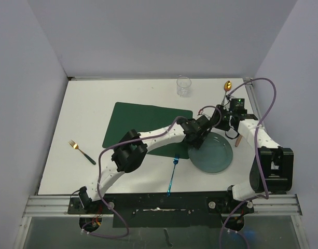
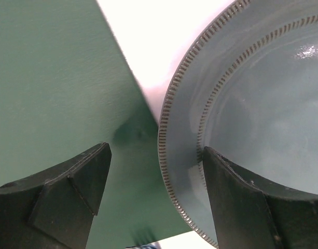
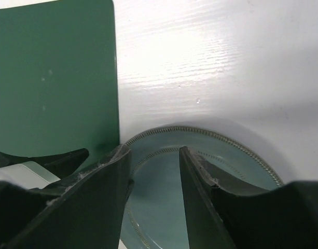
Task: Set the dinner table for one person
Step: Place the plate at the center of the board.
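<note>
Your left gripper [image 2: 156, 155] stood wide open, released, straddling the left rim of the teal plate [image 1: 216, 155] where it met the green placemat's [image 1: 143, 124] right edge. Your right gripper [image 3: 154, 150] hung over the plate's far side, jaws partly apart, grasping nothing. The dinner table [image 1: 86, 104] lay beneath it all.

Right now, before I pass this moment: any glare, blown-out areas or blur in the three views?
Left wrist: the dinner table strip between placemat and plate is blown out white, and the plate's glaze carries a small glint. Right wrist: broad glare on the table, texture readable. Top external: even light, sharp, only soft shadows.
</note>
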